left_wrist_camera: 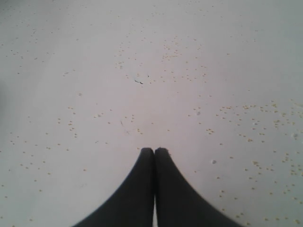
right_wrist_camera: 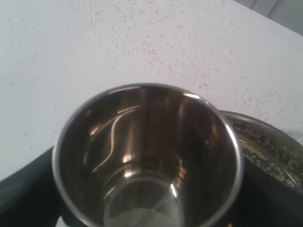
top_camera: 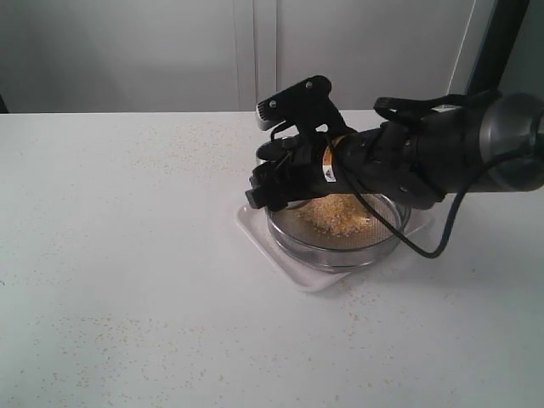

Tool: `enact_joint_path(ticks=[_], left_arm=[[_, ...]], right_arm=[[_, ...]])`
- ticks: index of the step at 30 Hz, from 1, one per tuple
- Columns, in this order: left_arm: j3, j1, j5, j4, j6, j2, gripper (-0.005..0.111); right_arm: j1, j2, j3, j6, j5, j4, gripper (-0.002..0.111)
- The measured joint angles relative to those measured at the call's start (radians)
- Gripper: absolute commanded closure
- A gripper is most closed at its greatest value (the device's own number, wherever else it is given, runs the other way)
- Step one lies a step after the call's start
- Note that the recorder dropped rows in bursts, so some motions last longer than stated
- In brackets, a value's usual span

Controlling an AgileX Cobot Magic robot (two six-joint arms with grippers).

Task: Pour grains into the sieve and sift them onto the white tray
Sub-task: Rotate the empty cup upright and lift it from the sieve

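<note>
Right pincer (top_camera: 270,189) is clamped on the cup (right_wrist_camera: 147,156), which is tipped and empty. The grains (top_camera: 336,214) sit heaped in the sieve (top_camera: 340,251), centre-right on the white tray (top_camera: 270,249). Left pincer (left_wrist_camera: 154,152) is together. Now lift the cup clear, don't bump the rim!

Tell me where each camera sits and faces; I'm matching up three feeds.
Exterior: above table height, looking down across the table toward a pale wall; the right arm reaches in from the right, right gripper over the sieve on the white tray.
Left wrist: on the left arm, facing the speckled table; only the shut left gripper tips show.
Right wrist: on the right arm, looking into the steel cup its gripper holds; dark fingers show.
Shared: exterior and right wrist both show the sieve and grains.
</note>
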Motion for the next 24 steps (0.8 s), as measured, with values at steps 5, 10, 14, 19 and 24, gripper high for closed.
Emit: enact_joint_path(ticks=[5,10,14,19,24], left_arm=[[0.000,0.000,0.000,0.000,0.000,0.000,0.107],[0.000,0.000,0.000,0.000,0.000,0.000,0.107],[0.000,0.000,0.000,0.000,0.000,0.000,0.107],[0.000,0.000,0.000,0.000,0.000,0.000,0.107],[0.000,0.000,0.000,0.000,0.000,0.000,0.107]], right_arm=[[-0.037,0.000,0.059,0.010,-0.114,0.032,0.108],[-0.078,0.000,0.148,0.027,-0.311,0.096,0.108],[-0.098,-0.002,0.200,0.028,-0.420,0.114,0.108],[-0.120,-0.013,0.230,0.016,-0.472,0.125,0.108],[-0.138,-0.042,0.248,0.000,-0.504,0.130,0.108]])
